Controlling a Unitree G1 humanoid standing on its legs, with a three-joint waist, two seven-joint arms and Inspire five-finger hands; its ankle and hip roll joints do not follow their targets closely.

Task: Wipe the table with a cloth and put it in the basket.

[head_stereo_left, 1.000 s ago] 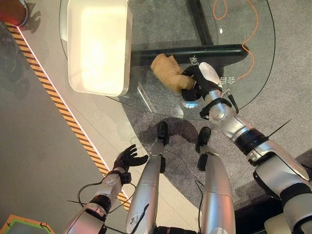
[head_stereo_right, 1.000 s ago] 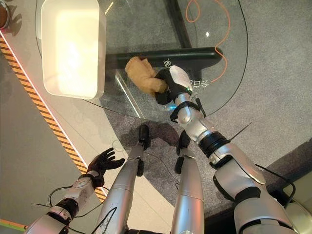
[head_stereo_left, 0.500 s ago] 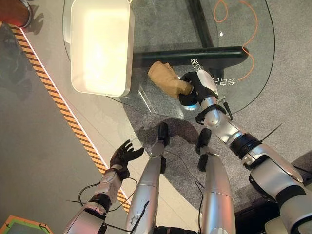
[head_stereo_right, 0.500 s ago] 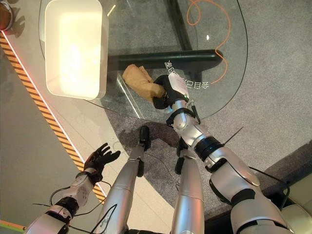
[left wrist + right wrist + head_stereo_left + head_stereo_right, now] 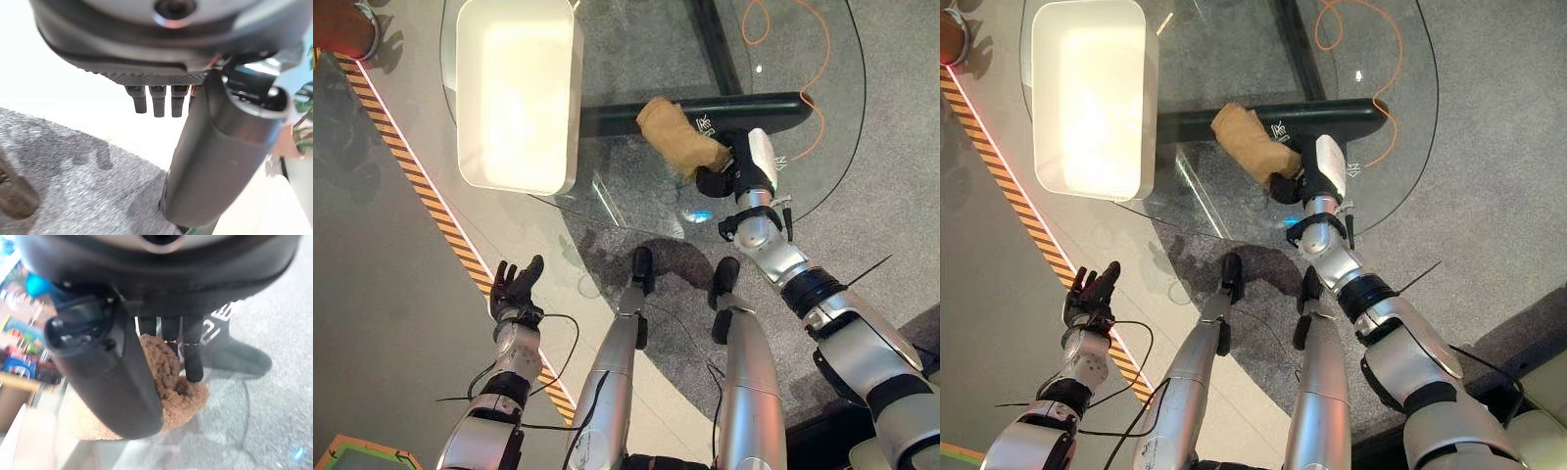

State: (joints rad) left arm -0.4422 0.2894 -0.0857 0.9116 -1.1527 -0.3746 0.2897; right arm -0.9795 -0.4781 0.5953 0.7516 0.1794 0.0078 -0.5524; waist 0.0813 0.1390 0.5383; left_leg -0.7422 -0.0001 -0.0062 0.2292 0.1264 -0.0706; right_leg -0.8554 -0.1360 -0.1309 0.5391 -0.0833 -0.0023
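Layout: basket (image 5: 517, 93) on tabletop (image 5: 636, 39), far-left part. Cloth (image 5: 677, 136) on tabletop, right of basket, apart from it; right robot hand (image 5: 736, 166) touches cloth's right end. Left robot hand (image 5: 514, 289) off tabletop, near-left, over floor (image 5: 382, 284). Cord (image 5: 803, 69) lies on tabletop's far-right part.

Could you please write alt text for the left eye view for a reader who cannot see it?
The robot's right hand grips a tan cloth on the round glass table. A white basket sits on the table's left side; the open left hand hangs over the floor.
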